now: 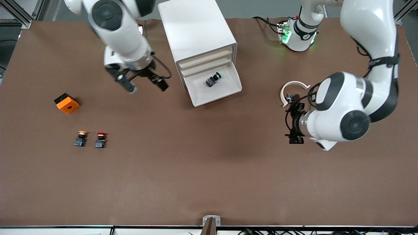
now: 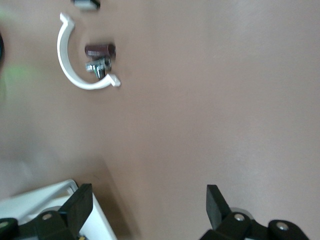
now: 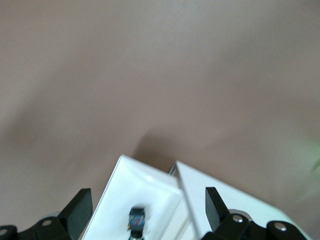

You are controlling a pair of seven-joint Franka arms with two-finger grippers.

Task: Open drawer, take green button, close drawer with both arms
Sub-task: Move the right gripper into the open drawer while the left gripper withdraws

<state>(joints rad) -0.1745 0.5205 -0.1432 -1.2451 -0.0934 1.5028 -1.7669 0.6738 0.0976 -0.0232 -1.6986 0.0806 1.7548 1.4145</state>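
Observation:
The white cabinet (image 1: 196, 29) stands at the robots' side of the table. Its lowest drawer (image 1: 225, 89) is pulled out. The green-capped button (image 1: 213, 80) lies on its side in the drawer. My right gripper (image 1: 146, 87) is open and empty, up in the air beside the drawer toward the right arm's end. Its wrist view (image 3: 147, 206) shows the drawer (image 3: 150, 182) and the button (image 3: 136, 219) between the fingers, below them. My left gripper (image 1: 291, 124) is open and empty over bare table toward the left arm's end; in its wrist view (image 2: 148, 206) a drawer corner (image 2: 45, 202) shows.
An orange block (image 1: 67, 103), a yellow-capped button (image 1: 80, 138) and a red-capped button (image 1: 101, 139) lie toward the right arm's end. A white C-shaped ring (image 1: 292, 88) with small metal parts (image 2: 99, 59) lies by the left gripper. The ring also shows in the left wrist view (image 2: 67, 65).

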